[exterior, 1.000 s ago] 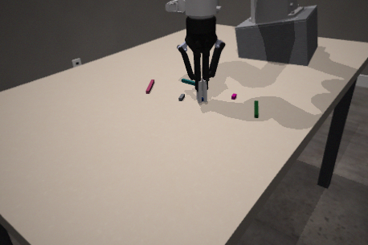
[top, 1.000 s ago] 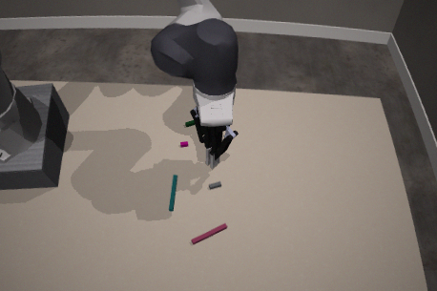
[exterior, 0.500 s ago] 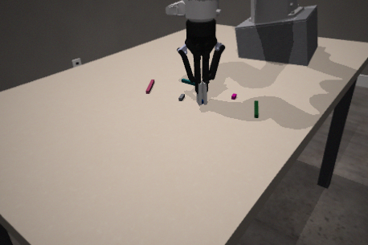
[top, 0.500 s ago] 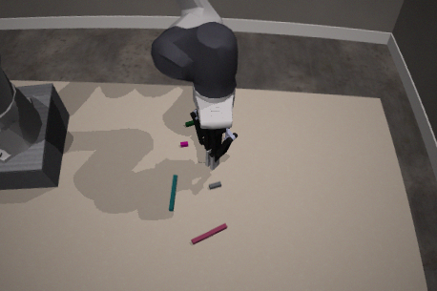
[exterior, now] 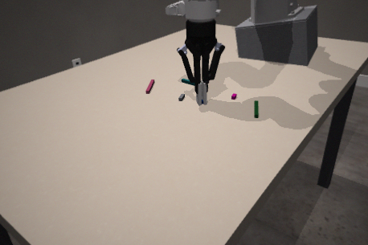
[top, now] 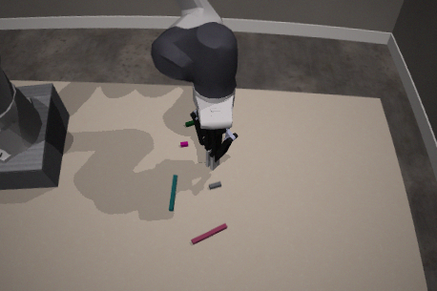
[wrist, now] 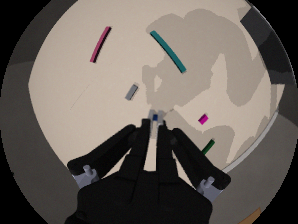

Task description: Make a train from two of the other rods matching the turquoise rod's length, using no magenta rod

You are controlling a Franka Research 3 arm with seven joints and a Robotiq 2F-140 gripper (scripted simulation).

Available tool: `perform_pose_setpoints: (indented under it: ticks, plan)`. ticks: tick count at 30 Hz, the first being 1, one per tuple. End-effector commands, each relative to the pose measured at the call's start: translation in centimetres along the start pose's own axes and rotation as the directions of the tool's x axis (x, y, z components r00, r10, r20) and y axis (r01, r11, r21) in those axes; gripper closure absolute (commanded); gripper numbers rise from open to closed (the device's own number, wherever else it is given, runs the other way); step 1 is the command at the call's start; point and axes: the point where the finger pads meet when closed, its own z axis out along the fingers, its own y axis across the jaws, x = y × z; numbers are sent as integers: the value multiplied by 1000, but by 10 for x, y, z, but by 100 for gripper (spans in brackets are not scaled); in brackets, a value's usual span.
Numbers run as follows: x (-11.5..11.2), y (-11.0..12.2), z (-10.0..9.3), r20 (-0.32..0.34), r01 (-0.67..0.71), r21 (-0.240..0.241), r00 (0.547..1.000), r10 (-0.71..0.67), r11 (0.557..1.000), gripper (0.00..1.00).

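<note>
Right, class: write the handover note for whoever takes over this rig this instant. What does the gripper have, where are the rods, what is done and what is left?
Gripper: shut on the small blue rod, low over the table; whether it is lifted cannot be told.
Rods: pink rod lies flat nearer the front edge, apart from the rest. Turquoise rod, grey rod, magenta rod and green rod lie apart on the table.
Done: blue is gripped. No train yet.
Left: probably carry blue to one end of pink, set it in line and close, let go.
</note>
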Motion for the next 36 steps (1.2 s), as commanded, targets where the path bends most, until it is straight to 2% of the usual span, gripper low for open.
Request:
perform_pose_setpoints:
  ticks: [1,17,32,36]
  plan:
    - [-2,-1,0,3,7,2,1000,-7,1000,97]
    - [-2,-1,0,3,7,2,1000,-7,1000,97]
    - [-2,-1,0,3,7,2,1000,-7,1000,85]
    - [-2,-1,0,3,7,2,1000,-7,1000,85]
